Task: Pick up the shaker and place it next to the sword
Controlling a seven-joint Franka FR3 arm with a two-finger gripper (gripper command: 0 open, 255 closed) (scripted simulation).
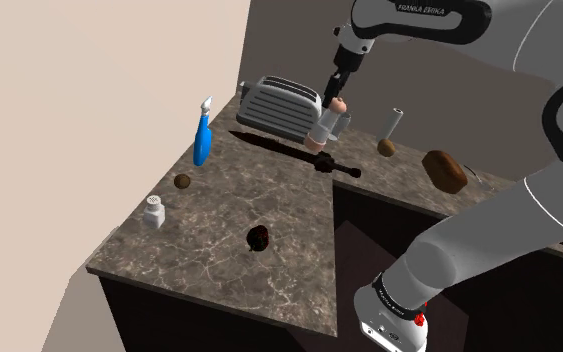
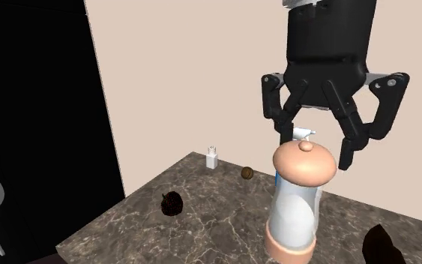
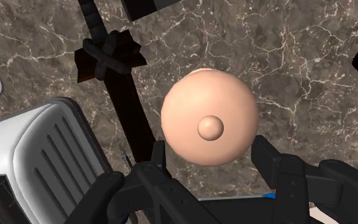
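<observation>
One toaster [image 1: 277, 105], one sword [image 1: 289, 152], one blue bottle [image 1: 202, 140], two shakers [image 2: 295, 210] [image 1: 153, 211], one grey-handled tool [image 1: 390, 130], three brown lumps [image 1: 182, 181] [image 1: 259, 238] [image 1: 444, 170].

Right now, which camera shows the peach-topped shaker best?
The second exterior view: the shaker stands upright, seen cap to base, under the open gripper. The wrist view shows its cap from above; the shoulder view shows it small beside the toaster.

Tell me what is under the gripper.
The shaker stands upright under the open gripper, its peach domed cap facing up, on the marbled counter beside the dark sword. The cap hides the shaker's base in the wrist view.
</observation>
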